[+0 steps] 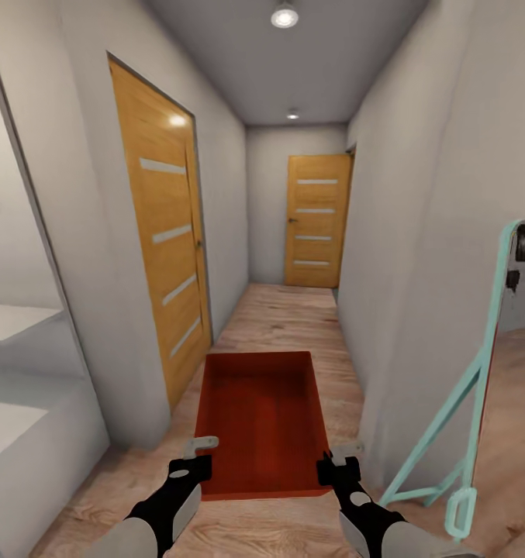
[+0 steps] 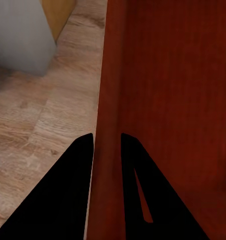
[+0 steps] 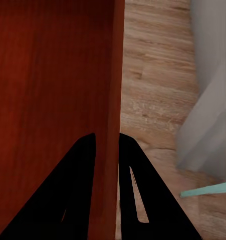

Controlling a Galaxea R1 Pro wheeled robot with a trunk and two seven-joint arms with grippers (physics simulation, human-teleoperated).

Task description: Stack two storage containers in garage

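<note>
Low in the head view, left of centre, my left gripper [image 1: 201, 444] is closed on the left side wall of the orange-red rectangular open-top plastic storage bin [image 1: 262, 418]. The left wrist view shows it plainly: one black finger [image 2: 67, 190] sits outside the wall and the other inside, with the thin red wall pinched between them. Lower right of centre, my right gripper [image 1: 343, 452] clamps the opposite side wall the same way, and in the right wrist view its fingers [image 3: 72, 190] straddle that wall edge-on.

Between the two grippers the bin hangs level and open side up, in front of me at the lower middle of the frame, over the pale wood-plank corridor floor [image 1: 285, 318]. I see nothing inside it.

My judgement is that it is light and stiff: the walls stay straight under the pinch, with no visible bowing. The smooth walls look slippery, and each grip is a narrow bite near the corner closest to me, so the far end could sag or twist if I swing the base sharply. Holding both long walls opposite each other seems the right purchase; a bite further along them would balance it better.

Further out, a honey-coloured wooden door with pale horizontal inserts [image 1: 165, 232] stands on the left wall, and another like it [image 1: 316, 221] closes the hall's end at upper centre. A pale teal-framed leaning mirror [image 1: 479, 372] stands at the right edge, near my right arm, so I'd keep clear of it.
</note>
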